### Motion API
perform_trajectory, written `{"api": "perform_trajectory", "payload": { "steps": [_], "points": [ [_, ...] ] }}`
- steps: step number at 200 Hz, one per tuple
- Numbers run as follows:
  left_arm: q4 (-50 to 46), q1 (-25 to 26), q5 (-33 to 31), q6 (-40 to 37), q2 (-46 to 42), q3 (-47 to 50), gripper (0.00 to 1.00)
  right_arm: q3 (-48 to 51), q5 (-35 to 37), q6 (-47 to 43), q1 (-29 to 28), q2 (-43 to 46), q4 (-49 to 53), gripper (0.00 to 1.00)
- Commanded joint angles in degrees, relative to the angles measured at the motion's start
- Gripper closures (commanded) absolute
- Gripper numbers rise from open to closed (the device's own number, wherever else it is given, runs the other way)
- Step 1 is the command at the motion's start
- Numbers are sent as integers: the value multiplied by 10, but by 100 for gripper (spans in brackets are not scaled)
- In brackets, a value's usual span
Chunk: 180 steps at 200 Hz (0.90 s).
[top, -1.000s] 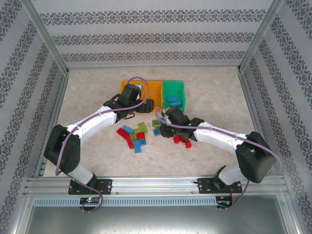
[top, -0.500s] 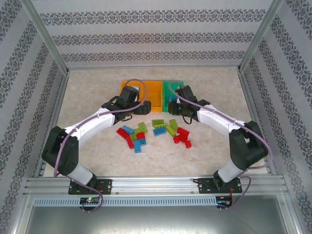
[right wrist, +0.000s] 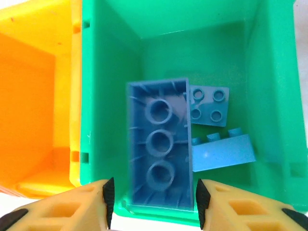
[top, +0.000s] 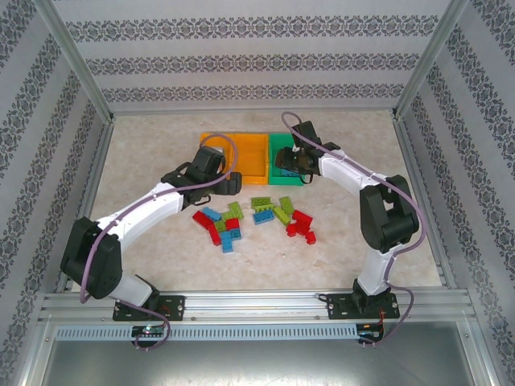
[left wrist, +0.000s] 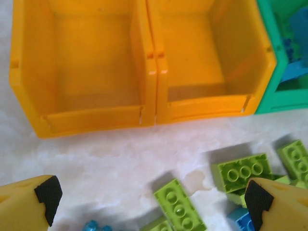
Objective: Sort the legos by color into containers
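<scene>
Marble table (top: 145, 145), blue bricks (right wrist: 159, 144) in green bin (right wrist: 110, 72), left pincer (left wrist: 151, 199), right pincer (right wrist: 153, 199) parted, empty

The two orange-yellow bins (left wrist: 86, 115) and the green bin (right wrist: 110, 96) are of smooth, slightly glossy plastic. The legos (left wrist: 180, 209) are shiny hard plastic too. The table (left wrist: 110, 159) looks like pale, matt marbled stone; the rail (top: 257, 304) at its near edge is bare metal.

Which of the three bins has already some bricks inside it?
The green bin, at the right end of the row: it holds blue bricks. The middle orange-yellow bin and the left orange-yellow bin are empty.
</scene>
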<state>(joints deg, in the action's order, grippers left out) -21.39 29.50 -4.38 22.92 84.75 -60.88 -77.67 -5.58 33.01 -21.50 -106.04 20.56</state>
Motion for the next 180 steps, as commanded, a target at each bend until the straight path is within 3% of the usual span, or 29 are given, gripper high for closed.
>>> {"api": "perform_trajectory", "payload": {
  "steps": [1, 18, 84, 136, 180],
  "points": [
    [-51, -8, -3, -10, -16, 27, 1, -14, -31, 23, 8, -4, 8, 37],
    [-78, -8, -3, -22, -14, 31, 1, -15, -35, 25, 6, 3, 4, 30],
    [-135, -7, 4, 18, -12, 57, 1, 32, -35, 34, -7, 42, -17, 28],
    [-124, -8, 26, 39, 6, 44, 1, 62, -30, 23, -17, 66, -26, 28],
    [-119, -7, 8, 40, 12, 40, 1, 108, 5, -15, -34, 104, -8, 28]
  ]
}}
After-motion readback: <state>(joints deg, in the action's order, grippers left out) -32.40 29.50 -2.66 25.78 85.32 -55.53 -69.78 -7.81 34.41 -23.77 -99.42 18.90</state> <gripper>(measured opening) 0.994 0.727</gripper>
